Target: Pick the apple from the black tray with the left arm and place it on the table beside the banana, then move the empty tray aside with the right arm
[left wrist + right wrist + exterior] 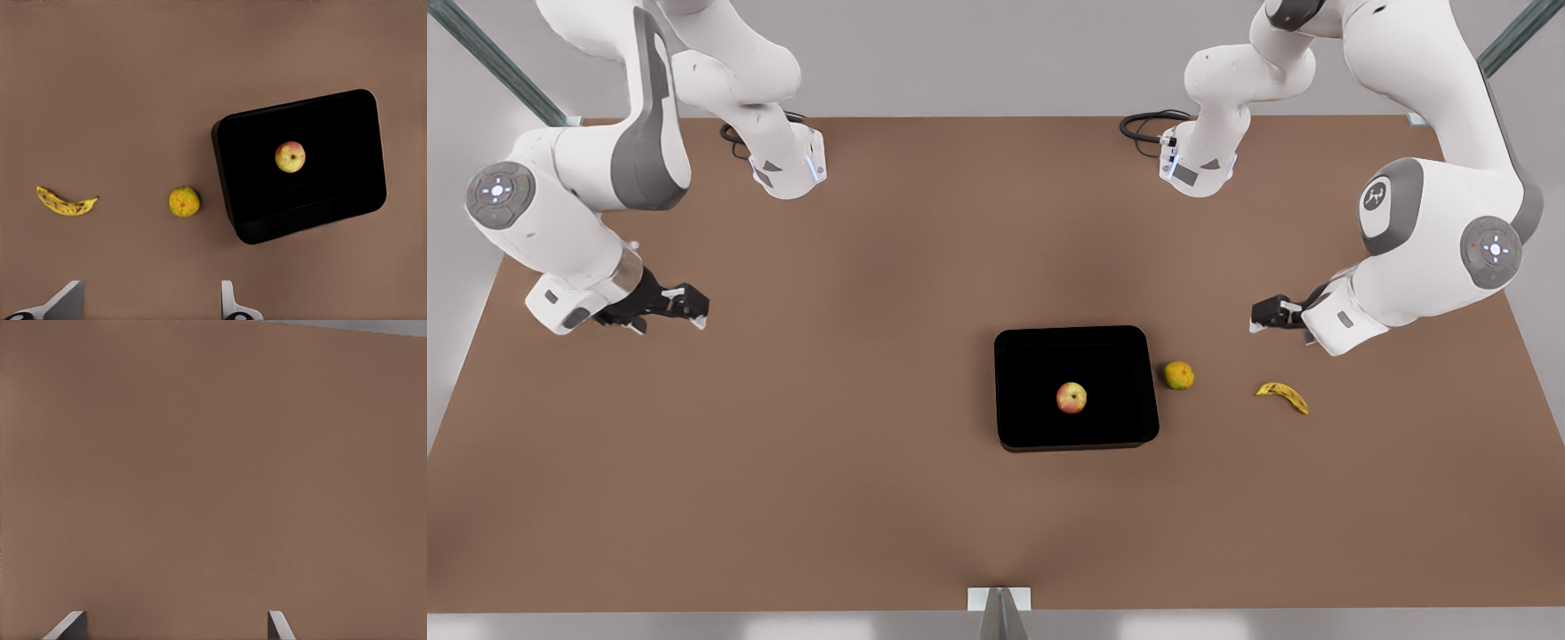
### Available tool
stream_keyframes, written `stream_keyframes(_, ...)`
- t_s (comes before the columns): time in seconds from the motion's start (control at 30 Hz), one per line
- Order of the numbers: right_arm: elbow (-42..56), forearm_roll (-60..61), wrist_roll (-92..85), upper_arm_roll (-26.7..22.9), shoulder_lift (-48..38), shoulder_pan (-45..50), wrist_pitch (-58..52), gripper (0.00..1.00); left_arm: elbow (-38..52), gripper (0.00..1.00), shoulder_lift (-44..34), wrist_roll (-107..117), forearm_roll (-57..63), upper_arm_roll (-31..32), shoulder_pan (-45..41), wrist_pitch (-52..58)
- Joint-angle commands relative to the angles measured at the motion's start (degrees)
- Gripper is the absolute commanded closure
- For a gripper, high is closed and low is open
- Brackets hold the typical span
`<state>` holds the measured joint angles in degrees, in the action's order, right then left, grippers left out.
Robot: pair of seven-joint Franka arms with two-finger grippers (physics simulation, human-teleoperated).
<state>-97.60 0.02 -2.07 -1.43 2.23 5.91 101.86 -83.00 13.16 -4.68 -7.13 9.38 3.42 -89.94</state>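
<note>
The red-and-yellow apple (1072, 397) (290, 157) lies near the middle of the glossy black tray (1023, 427) (347, 200) on the brown table (783, 462). The speckled banana (1283, 396) (65, 203) lies on the table toward the front view's right. My left gripper (1260, 316) (148, 308) hovers open above the table on the front view's right, behind the banana and apart from the tray. Far off at the front view's left, my right gripper (692, 307) (173, 630) hangs open over bare tabletop, holding nothing.
A yellow-green-orange citrus fruit (1179, 375) (184, 201) sits on the table between the tray and the banana, close to the tray's wall. Both arm bases (787, 164) (1199, 169) stand at the far edge. A grey frame post (999, 613) rises at the near edge.
</note>
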Motion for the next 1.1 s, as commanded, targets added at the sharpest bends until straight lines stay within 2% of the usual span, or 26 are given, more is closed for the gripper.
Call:
stream_keyframes(0.0, 0.05, -0.54, 1.11, 0.03, 0.05, -0.99, 1.59, 0.00, 0.03, 0.00, -0.06, -2.52, 0.01, 0.03, -0.08, -1.21)
stream_keyframes(0.07, 0.22, -0.63, 1.28, 0.46, 0.05, -0.99, 1.59, 0.00, 0.12, 0.00, 0.02, -2.26, -0.08, 0.03, -0.35, -1.21)
stream_keyframes(0.13, 2.24, -0.54, 3.92, 3.28, 0.23, -0.99, -0.96, 0.00, 0.12, 0.00, -0.15, -5.85, 0.18, -0.15, 0.00, -1.12)
stream_keyframes(0.2, 2.24, -0.63, 4.36, 5.03, 0.23, -0.99, -1.75, 0.00, 0.29, 0.00, -0.06, -31.52, 3.70, -0.76, 1.58, -1.99)
stream_keyframes(0.23, 2.68, -0.63, 4.36, 5.74, 0.32, -0.99, -2.28, 0.00, 0.82, 0.00, 0.02, -24.26, 3.96, 0.03, 0.98, -2.88)
stream_keyframes(0.27, 2.77, -0.63, 4.36, 5.83, 0.32, -0.99, -2.46, 0.00, 4.60, 0.00, 0.11, -16.58, 10.45, 0.38, -2.98, -1.73)
stream_keyframes(0.3, 2.77, -0.63, 4.36, 6.35, 0.49, -0.99, -2.54, 0.00, 4.69, 0.00, 0.99, -15.89, 8.71, 0.82, -3.33, -1.73)
stream_keyframes(0.37, 2.77, -0.72, 4.36, 8.73, 1.19, -0.64, -2.46, 0.00, 6.17, 0.00, 3.62, 13.72, 12.84, 2.57, -16.86, -1.91)
stream_keyframes(0.43, 2.77, -0.81, 4.27, 8.73, 1.19, -0.64, -2.46, 0.00, 7.23, 0.00, 7.75, 32.62, 12.40, 2.93, -25.22, -2.35)
stream_keyframes(0.53, 2.86, -1.51, 4.36, 8.99, 1.19, 0.68, -2.99, 0.00, 7.32, 0.00, 17.16, 49.68, 12.22, 3.81, -31.55, -19.74)
stream_keyframes(0.8, 2.86, -1.51, 4.36, 9.43, 1.19, 0.68, -2.99, 0.00, 6.97, 0.00, 25.95, 51.09, 17.06, 1.79, -31.11, -24.50)
stream_keyframes(0.87, 2.86, -1.51, 4.45, 9.43, 1.28, 0.68, -2.99, 0.00, 2.85, 0.00, 26.22, 55.04, 13.54, 1.79, -31.11, -32.84)
stream_keyframes(1.07, 2.86, -1.60, 4.36, 9.43, 1.63, 0.68, -2.90, 0.00, 1.26, 0.00, 26.66, 59.96, 13.45, 1.52, -29.62, -33.73)
